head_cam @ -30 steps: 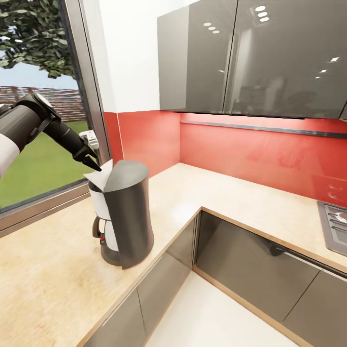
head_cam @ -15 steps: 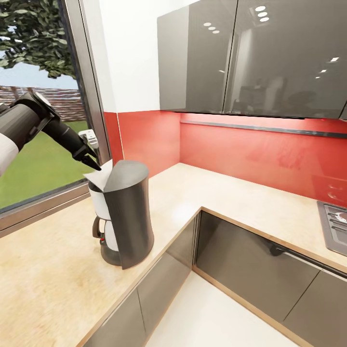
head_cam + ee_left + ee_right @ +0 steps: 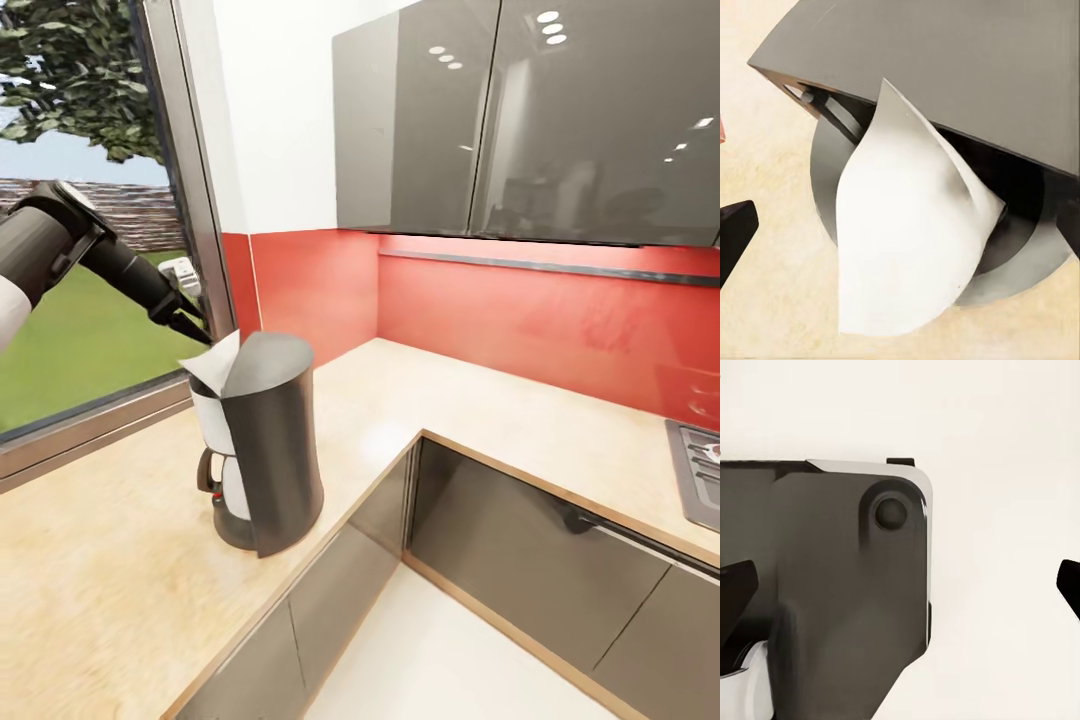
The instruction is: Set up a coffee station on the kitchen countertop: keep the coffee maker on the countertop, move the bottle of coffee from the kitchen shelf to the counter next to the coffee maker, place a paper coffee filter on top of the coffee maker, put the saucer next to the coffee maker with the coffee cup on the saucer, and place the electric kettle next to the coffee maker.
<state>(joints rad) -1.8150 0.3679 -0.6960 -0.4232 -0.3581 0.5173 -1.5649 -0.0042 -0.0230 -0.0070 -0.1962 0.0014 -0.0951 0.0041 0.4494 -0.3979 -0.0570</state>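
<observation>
The dark grey coffee maker (image 3: 268,440) stands on the beige countertop (image 3: 90,560) near the window. A white paper coffee filter (image 3: 216,366) sits in its open top, one corner sticking up; the left wrist view looks down on the filter (image 3: 907,247) in the coffee maker (image 3: 967,67). My left gripper (image 3: 198,332) hovers just above and left of the filter, open, with its fingers (image 3: 733,232) wide apart and off the paper. My right gripper (image 3: 904,585) is open and holds nothing. The coffee bottle, saucer, cup and kettle are out of view.
A window frame (image 3: 190,200) rises right behind the coffee maker. Grey wall cabinets (image 3: 520,120) hang over the red backsplash (image 3: 540,320). The L-shaped counter wraps a floor gap (image 3: 440,660); a stove edge (image 3: 700,470) shows far right. The right wrist view faces the robot's dark base (image 3: 832,585).
My left gripper has drawn up and back off the filter, which stays on the coffee maker. The head camera has shifted slightly.
</observation>
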